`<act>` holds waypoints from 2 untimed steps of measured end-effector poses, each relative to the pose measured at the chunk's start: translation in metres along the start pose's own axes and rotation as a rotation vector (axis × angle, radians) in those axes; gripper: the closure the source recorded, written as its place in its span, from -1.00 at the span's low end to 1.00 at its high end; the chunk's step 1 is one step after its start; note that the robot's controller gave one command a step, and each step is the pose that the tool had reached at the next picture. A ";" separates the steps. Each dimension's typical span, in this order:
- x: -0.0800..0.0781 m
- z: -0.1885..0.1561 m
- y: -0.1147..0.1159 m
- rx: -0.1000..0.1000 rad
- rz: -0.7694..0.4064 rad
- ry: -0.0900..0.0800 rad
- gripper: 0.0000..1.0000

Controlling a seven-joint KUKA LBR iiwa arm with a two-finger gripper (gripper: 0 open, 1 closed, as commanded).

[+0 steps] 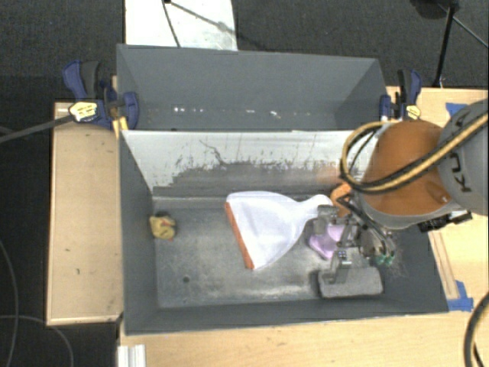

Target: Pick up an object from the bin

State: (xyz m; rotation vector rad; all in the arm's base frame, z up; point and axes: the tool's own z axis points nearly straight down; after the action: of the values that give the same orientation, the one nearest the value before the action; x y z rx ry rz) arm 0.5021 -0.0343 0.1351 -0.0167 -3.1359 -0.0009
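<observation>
My gripper (345, 245) is low in the bin's right part, under the orange-covered wrist. Just left of it, touching or nearly touching, lies a small light-purple thing (324, 240); whether the gripper has hold of it is hidden. The grey rectangular piece near the bin's front wall is the gripper's own finger. A white sheet-like item with an orange edge (263, 226) spreads across the middle of the floor, and its right tip reaches up to the purple thing.
A small yellow lump (162, 226) sits alone at the far left of the bin floor. The arm and its cables cover the right back corner.
</observation>
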 end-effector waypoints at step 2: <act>0.004 0.023 0.002 0.002 -0.113 -0.016 -1.00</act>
State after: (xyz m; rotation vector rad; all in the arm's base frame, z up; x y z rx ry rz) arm 0.4982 -0.0319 0.1118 0.1615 -3.1479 0.0018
